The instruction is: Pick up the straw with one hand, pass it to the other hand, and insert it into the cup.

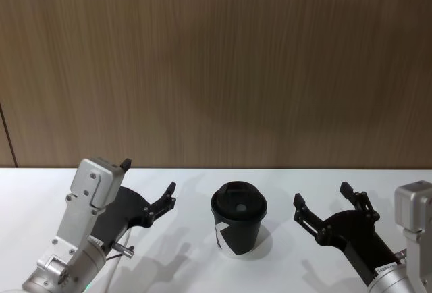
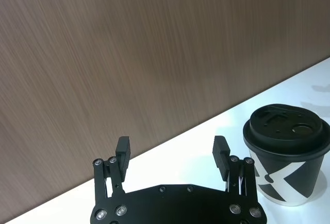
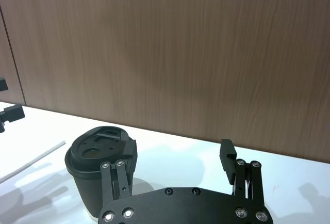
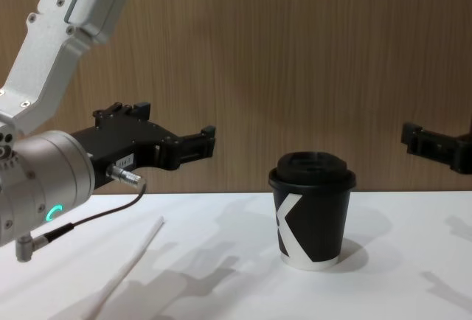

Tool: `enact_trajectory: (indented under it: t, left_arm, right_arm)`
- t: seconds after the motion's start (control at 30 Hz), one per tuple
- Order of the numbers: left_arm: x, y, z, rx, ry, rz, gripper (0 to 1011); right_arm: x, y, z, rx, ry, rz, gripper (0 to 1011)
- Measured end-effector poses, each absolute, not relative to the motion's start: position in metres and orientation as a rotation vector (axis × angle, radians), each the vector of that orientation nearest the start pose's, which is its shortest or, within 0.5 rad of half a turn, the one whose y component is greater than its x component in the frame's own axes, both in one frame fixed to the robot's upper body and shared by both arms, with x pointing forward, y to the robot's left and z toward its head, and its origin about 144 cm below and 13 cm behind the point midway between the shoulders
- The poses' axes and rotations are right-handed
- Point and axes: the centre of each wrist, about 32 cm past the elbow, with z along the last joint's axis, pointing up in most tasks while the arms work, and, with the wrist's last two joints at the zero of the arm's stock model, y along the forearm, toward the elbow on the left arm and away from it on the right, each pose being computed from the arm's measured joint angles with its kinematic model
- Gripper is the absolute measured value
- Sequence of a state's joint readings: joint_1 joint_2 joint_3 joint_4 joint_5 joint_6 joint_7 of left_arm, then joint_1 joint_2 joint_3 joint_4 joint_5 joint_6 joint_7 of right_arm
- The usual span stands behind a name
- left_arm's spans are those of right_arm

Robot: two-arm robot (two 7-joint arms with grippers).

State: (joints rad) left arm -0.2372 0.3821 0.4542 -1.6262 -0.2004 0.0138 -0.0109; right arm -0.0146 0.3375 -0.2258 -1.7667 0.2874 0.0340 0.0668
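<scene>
my left claw (image 1: 148, 176) spread wide above the table (image 1: 40, 198), straw (image 4: 133, 265) lying flat on the table under that arm (left of the cup (image 1: 239, 222)), cup upright, lid on, centre, my right claw (image 1: 323, 195) spread wide, just right of cup

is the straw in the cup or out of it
Out. The straw lies flat on the table left of the cup; the left gripper and right gripper hover open either side of it.
</scene>
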Motion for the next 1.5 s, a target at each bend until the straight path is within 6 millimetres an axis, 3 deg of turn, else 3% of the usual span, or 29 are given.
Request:
enact_trajectory:
  t: [1.5]
  left_arm:
    - [0.492,0.1984,1.2044,0.061,-0.268,1.124,1003]
  right_arm:
    - [0.4433,-0.2371,1.1887,0.026,-0.075,-1.23,1001]
